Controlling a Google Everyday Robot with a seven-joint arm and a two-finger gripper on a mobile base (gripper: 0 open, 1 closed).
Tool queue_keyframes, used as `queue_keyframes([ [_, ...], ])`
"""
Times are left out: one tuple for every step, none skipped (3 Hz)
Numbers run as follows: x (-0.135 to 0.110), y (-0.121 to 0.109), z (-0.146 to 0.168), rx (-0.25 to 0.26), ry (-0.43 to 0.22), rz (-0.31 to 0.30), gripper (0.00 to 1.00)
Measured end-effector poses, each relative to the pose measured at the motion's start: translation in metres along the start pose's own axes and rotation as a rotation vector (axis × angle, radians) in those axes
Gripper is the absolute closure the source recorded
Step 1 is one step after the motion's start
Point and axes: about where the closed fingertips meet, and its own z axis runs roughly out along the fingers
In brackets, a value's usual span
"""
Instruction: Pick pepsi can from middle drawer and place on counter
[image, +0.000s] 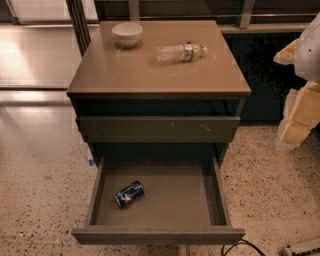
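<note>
Office-like indoor hall, as I see it: speckled terrazzo floor (40, 165), metal-framed glass partitions (35, 55) on the far side, a lone dark cabinet (157, 129). My gripper (300, 112) hangs at the right edge.

arm (307, 55) at far right edge: white rounded shell up top, pale-yellow blocky segments below. gripper (292, 131) is the lower pale end, mid-height at that edge.

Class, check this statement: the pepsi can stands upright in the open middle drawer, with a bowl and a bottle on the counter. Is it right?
No: the camera view shows the pepsi can lying on its side in the middle drawer. The rest holds; the gripper is off at the right edge.
</note>
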Motion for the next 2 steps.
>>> queue_keyframes([
  [0.000, 0.000, 0.000, 0.000, 0.000, 0.000, 0.00],
  [0.001, 0.001, 0.011, -0.008, -0.019, -0.012, 0.00],
])
